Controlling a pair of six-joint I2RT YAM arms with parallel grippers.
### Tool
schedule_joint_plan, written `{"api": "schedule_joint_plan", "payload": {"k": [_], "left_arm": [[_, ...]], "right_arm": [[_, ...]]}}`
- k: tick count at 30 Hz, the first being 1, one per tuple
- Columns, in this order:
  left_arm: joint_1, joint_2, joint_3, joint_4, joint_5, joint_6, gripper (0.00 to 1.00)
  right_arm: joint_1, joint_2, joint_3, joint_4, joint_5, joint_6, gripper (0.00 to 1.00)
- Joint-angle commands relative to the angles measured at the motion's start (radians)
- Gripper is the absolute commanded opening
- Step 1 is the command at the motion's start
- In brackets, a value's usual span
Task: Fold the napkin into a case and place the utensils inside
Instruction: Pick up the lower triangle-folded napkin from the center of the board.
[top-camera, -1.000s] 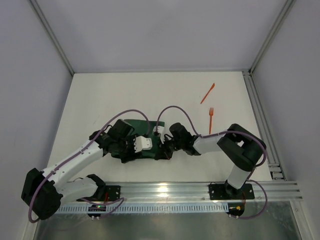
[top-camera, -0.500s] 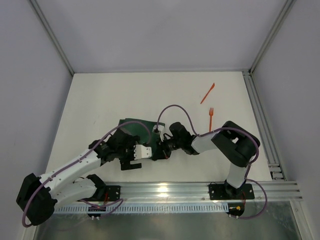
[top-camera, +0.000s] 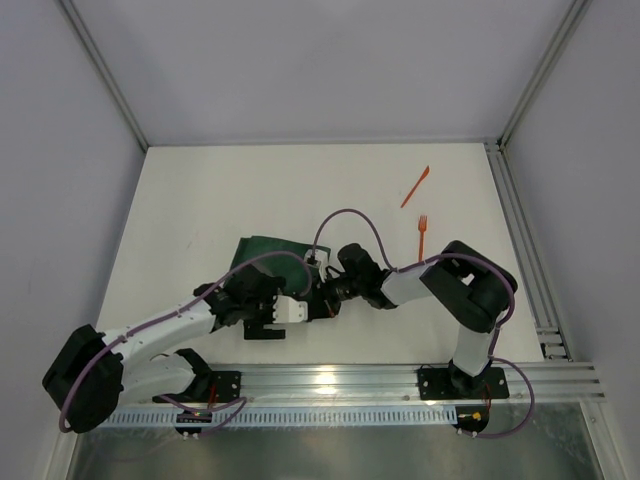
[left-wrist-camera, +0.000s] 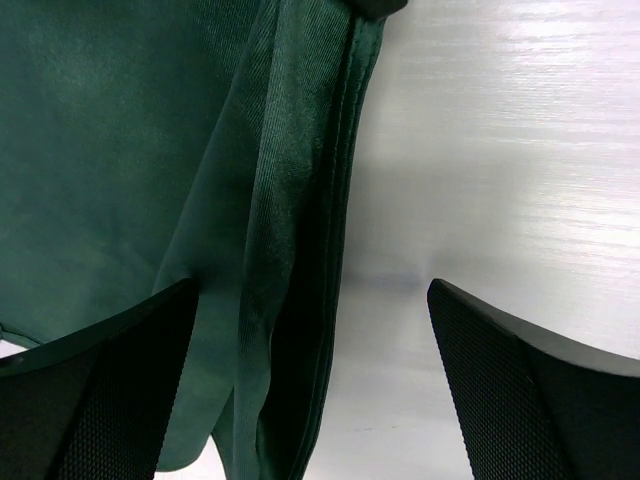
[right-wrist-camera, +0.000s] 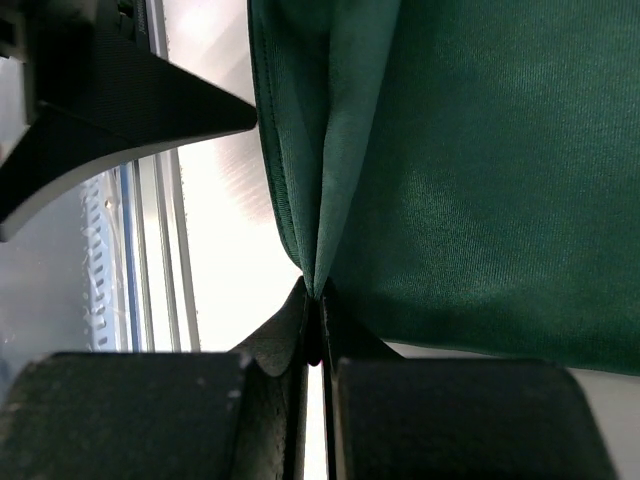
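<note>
Folding step in hand: right gripper (right-wrist-camera: 312, 330) pinched tight on a fold of the napkin (top-camera: 262, 248), left gripper (left-wrist-camera: 315, 390) spread wide over the cloth's layered edge, holding nothing. Fork (top-camera: 422, 240) and knife (top-camera: 416, 186) lying well beyond the right gripper, untouched (case not yet formed). Next move judged to call for a fresh left-hand grasp on that edge directly below; no readable brands, labels or writing.

White table (top-camera: 200, 200): green napkin (top-camera: 262, 249) near front; orange knife (top-camera: 415, 187), fork (top-camera: 422, 240) far right.
</note>
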Motion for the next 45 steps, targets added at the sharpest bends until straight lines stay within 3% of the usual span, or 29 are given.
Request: {"api": "schedule_joint_plan", "payload": {"k": [1,5,6,9,19,21,22,25,32,36,41,43,45], "left_arm": [[-0.005,0.023,-0.026,0.126,-0.06,0.017,0.96],[-0.005,0.021,-0.017,0.14,-0.071,-0.006,0.76],[-0.005,0.012,-0.014,0.131,-0.068,-0.012,0.58],[-0.005,-0.035,-0.017,0.111,-0.054,-0.02,0.38],[-0.005,-0.051,-0.004,0.063,-0.048,-0.037,0.02],[-0.005,-0.048,0.002,0.054,-0.037,-0.04,0.0],[-0.005,-0.046,0.006,0.048,-0.037,-0.038,0.0],[-0.005,-0.045,0.011,0.039,-0.037,-0.04,0.0],[-0.005,-0.052,0.009,0.023,-0.045,-0.049,0.0],[-0.005,-0.06,0.014,0.01,-0.044,-0.057,0.0],[-0.005,-0.074,0.028,-0.007,-0.041,-0.078,0.0],[-0.006,-0.08,0.032,-0.018,-0.039,-0.087,0.0],[-0.005,-0.083,0.039,-0.026,-0.042,-0.09,0.0]], "right_arm": [[-0.001,0.008,0.029,0.046,-0.033,0.004,0.04],[-0.001,0.008,0.031,0.037,-0.038,0.0,0.04],[-0.001,0.006,0.031,0.034,-0.04,-0.006,0.04],[-0.001,0.006,0.031,0.019,-0.041,-0.02,0.04],[-0.001,-0.004,0.056,-0.055,-0.036,-0.056,0.05],[-0.001,-0.01,0.072,-0.081,-0.029,-0.063,0.12],[-0.001,-0.024,0.077,-0.114,-0.024,-0.069,0.23],[-0.001,-0.07,0.095,-0.18,-0.009,-0.097,0.39],[-0.017,-0.178,0.141,-0.319,0.016,-0.126,0.49],[-0.038,-0.198,0.169,-0.418,0.028,-0.151,0.5],[-0.075,-0.189,0.177,-0.353,0.097,-0.097,0.47],[-0.073,-0.136,0.236,-0.325,0.146,-0.045,0.28],[-0.073,-0.065,0.275,-0.285,0.164,0.027,0.17]]}}
